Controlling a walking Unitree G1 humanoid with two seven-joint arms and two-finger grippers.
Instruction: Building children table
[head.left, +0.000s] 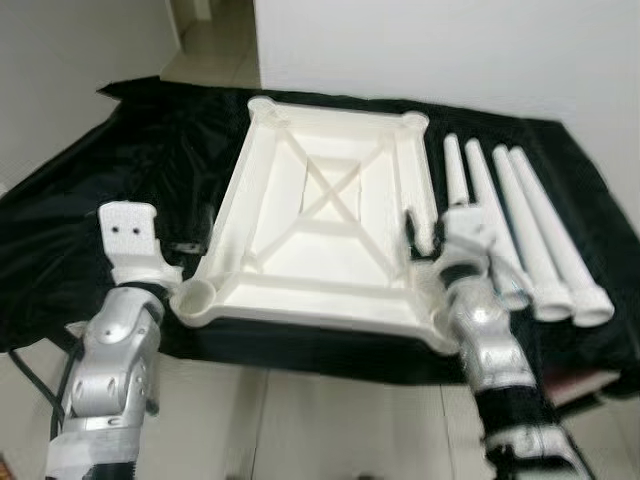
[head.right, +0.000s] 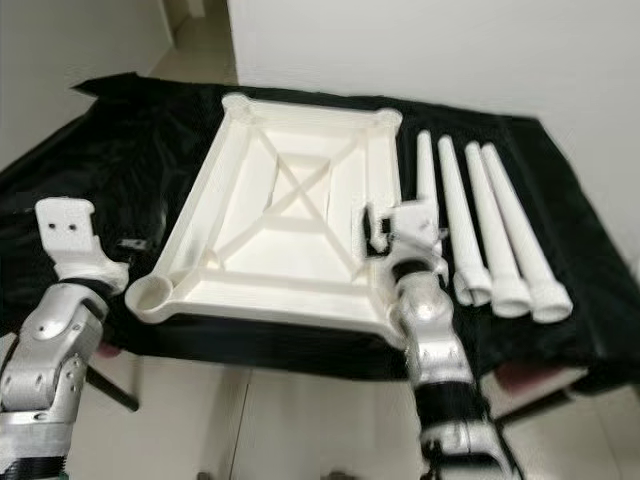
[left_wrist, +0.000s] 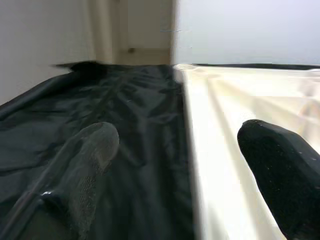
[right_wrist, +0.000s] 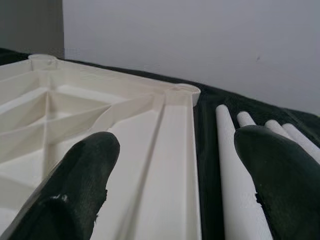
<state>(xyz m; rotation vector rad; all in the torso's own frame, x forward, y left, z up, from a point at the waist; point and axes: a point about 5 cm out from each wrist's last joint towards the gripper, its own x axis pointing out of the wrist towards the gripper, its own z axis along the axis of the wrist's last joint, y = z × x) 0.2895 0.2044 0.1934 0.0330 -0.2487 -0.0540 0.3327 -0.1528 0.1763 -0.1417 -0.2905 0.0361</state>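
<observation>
A white plastic table top (head.left: 330, 230) lies upside down on a black cloth (head.left: 110, 170), its ribbed underside and corner sockets facing up. Several white tapered legs (head.left: 525, 240) lie side by side on the cloth to its right. My left gripper (head.left: 192, 240) hovers low at the top's left rim near the front corner socket (head.left: 200, 297). In the left wrist view it (left_wrist: 175, 145) is open, with the rim (left_wrist: 200, 130) between its fingers. My right gripper (head.left: 423, 235) is open over the right rim (right_wrist: 175, 130), beside the nearest leg (right_wrist: 235, 165).
The cloth covers a low platform that ends just before my arms, with tiled floor (head.left: 300, 420) below. A white wall (head.left: 450, 50) stands close behind, with a passage (head.left: 210, 40) at the back left. A black cable (head.left: 30, 375) runs by my left arm.
</observation>
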